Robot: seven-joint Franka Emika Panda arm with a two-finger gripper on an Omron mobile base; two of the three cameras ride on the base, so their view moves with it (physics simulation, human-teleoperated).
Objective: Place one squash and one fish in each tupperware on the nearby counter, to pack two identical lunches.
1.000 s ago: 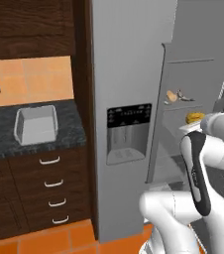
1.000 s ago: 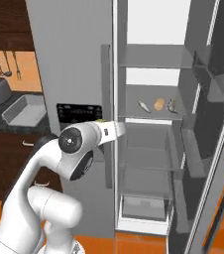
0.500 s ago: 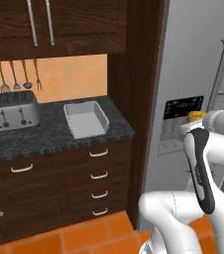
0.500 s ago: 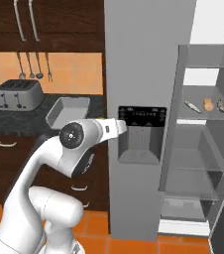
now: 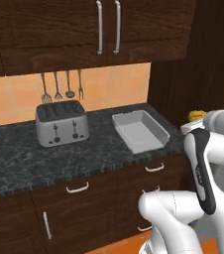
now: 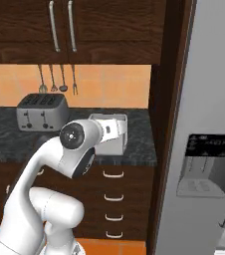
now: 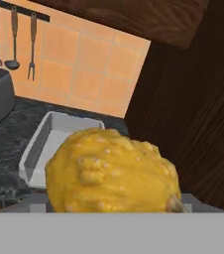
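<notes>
Tupperware (image 5: 140,131) lies on the black speckled counter (image 5: 29,163), just beside the dark wood panel at the counter's end and well apart from the silver toaster (image 5: 61,122); the tray is bare inside, and I can make out one tray, no second. Its long axis runs from the counter's front edge back toward the tiled wall. In the hand view that same tray (image 7: 49,144) sits ahead of and below the pincer (image 7: 115,198), off to the left side of the picture, so by my reading the coming move is a reach forward and down over the tray's near rim. The squash (image 7: 113,170), a bumpy yellow lump, is pinched in the pincer, whose jaws stand wide around it; a yellow scrap of it (image 5: 196,116) peeks above the wrist in the left base view. The squash hides the fingertips and much of the tray's near right corner. No fish can be made out.
</notes>
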